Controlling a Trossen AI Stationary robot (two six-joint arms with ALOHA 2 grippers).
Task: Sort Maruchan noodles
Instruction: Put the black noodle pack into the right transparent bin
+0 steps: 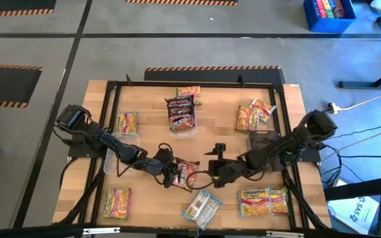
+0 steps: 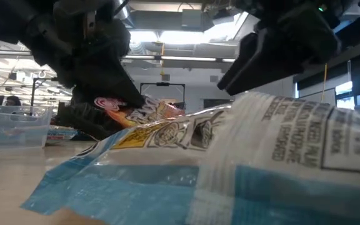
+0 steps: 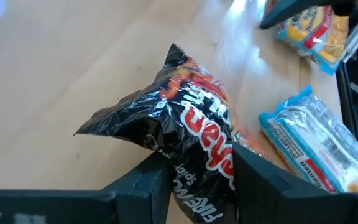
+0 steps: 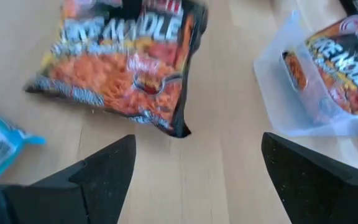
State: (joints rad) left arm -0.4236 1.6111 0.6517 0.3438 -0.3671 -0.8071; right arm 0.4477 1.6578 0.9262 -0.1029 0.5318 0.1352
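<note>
Low in the frame's centre, the left hand [image 1: 176,173] grips a dark noodle packet [image 1: 186,174] above the bench [image 1: 151,198], its fingers [image 3: 145,186] pinching the packet's end. The right hand [image 1: 218,170] sits just right of it, fingers spread wide and holding nothing. A light blue packet [image 1: 201,207] lies just below them.

Bright ceiling light, glare on table [image 3: 241,56] (low foreground blurred)
</note>
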